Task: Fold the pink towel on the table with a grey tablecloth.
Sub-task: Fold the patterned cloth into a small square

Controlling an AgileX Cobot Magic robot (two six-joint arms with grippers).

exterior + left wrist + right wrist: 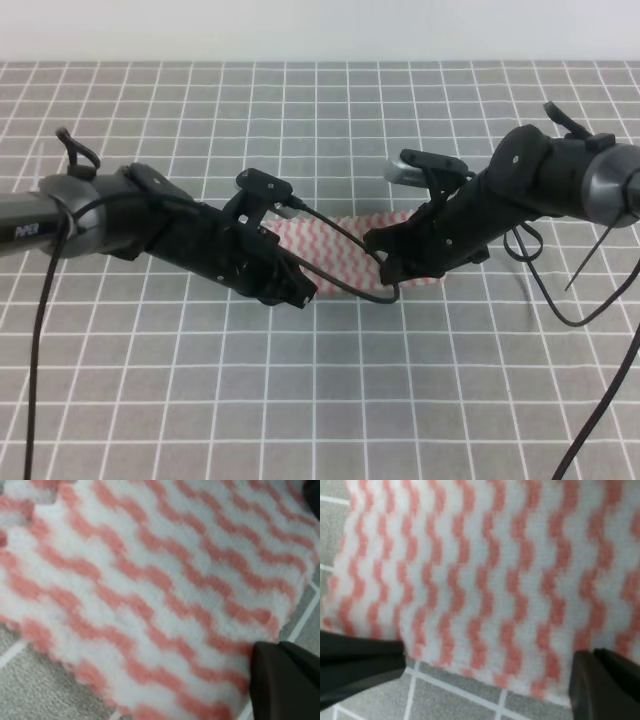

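Both end effectors, left [290,285] and right [395,262], hover spread over my pink-and-white zigzag-striped towel's [345,255] near edge on the grey gridded surface [320,400]; I should pinch both corners evenly.

The pink towel [345,243], at the centre of the frame, carries pink-red and white wavy zigzag stripes. The tabletop [320,400] is grey cloth printed with a white grid of squares. Both arms are black, the right one with a silver-grey section at upper right.
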